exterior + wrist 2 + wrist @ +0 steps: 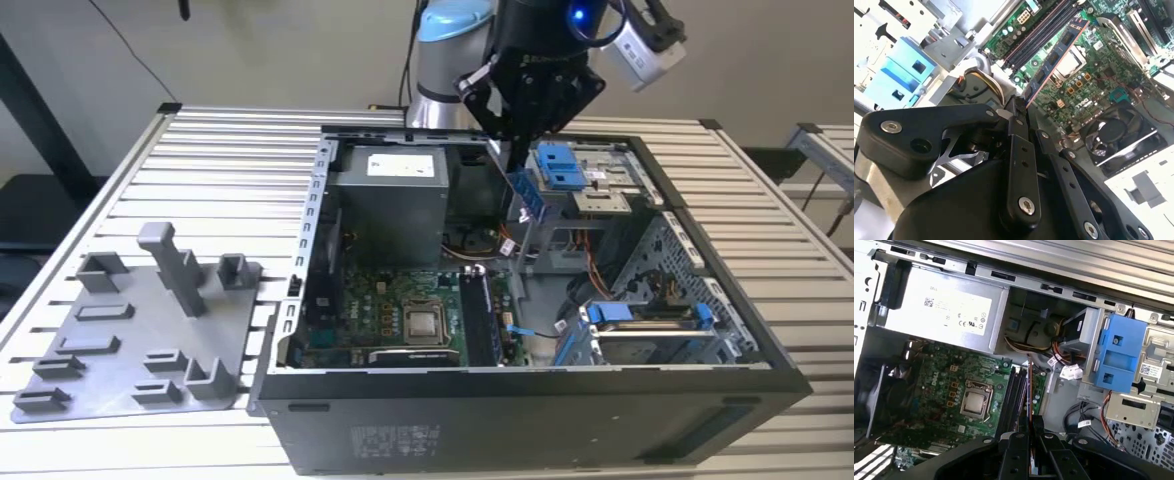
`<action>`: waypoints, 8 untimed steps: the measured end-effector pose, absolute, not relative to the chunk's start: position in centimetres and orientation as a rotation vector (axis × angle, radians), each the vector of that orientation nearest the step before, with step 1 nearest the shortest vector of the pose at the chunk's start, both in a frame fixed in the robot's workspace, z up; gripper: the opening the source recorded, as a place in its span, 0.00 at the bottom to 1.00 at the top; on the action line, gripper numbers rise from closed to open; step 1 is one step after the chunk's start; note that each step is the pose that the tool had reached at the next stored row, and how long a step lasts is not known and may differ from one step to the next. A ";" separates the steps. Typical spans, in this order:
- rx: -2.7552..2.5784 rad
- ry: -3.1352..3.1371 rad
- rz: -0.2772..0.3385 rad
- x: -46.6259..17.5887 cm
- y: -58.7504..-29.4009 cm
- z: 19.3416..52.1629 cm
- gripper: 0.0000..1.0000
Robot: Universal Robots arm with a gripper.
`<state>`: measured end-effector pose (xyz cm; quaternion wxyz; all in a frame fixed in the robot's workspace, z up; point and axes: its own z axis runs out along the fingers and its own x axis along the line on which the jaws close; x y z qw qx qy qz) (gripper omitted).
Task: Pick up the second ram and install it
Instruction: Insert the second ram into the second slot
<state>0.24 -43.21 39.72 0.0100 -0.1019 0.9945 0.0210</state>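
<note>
Item 1: gripper, with the arm above it cut off by the frame. We record its fingers as clamped on one end of the second ram, and that end is buried between them.

Item 2: second ram. It hangs upright over the far inner part of the computer case, just beside the blue drive clips and lifted off the motherboard. In the first wrist view we see it edge-on, in line with the memory slots. The gripper hides the slots' near ends, and we cannot tell whether any slot is filled.

Item 3: grey holder plate with a tall post, near the bench edge at the exterior view's left.

Item 4: the case's near wall, just above the frame's bottom.
</note>
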 end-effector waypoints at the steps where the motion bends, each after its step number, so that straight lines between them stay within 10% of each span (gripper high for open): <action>1: -0.308 3.106 0.065 0.2 -43.2 39.7 0.14; 8: -0.237 3.111 0.065 0.2 -43.2 39.7 0.14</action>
